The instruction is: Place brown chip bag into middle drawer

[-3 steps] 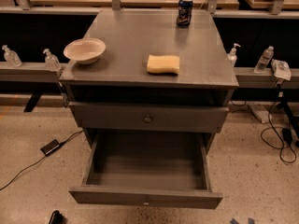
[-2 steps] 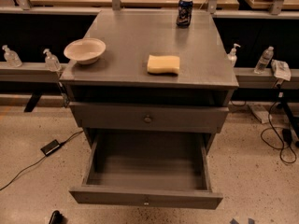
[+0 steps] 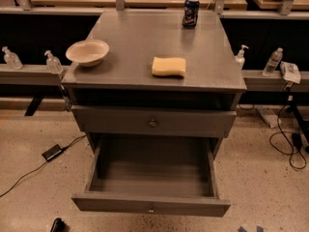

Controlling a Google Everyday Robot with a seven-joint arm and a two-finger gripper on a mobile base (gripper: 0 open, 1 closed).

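A grey cabinet (image 3: 145, 35) fills the middle of the view, seen from in front and above. On its top, a pale bowl (image 3: 87, 51) sits near the left edge, a yellow sponge (image 3: 169, 66) lies right of centre toward the front, and a dark blue can (image 3: 190, 12) stands upright at the back, well apart from both. Under the top is a dark open slot (image 3: 149, 99), and below that a closed drawer front (image 3: 116, 122) with a round knob (image 3: 152, 123). The middle drawer (image 3: 111, 203) is the one below it, pulled out toward the camera, its low sides and grey floor showing, with a tiny knob (image 3: 151, 210) centred on its front. The chip bag shows nowhere in this view, neither on the cabinet top nor in the drawer, so where it lies cannot be told. The gripper is outside the view as well, and it is closed, but whether it is holding anything cannot be told. A ledge runs on either side of the cabinet: two clear pump bottles (image 3: 52, 62) stand on it at the left, another pump bottle (image 3: 240, 57) and a water bottle (image 3: 273, 62) at the right. On the speckled floor a black power brick (image 3: 51, 152) with its cable lies left of the drawer, and loose cables (image 3: 285, 146) curl at the right
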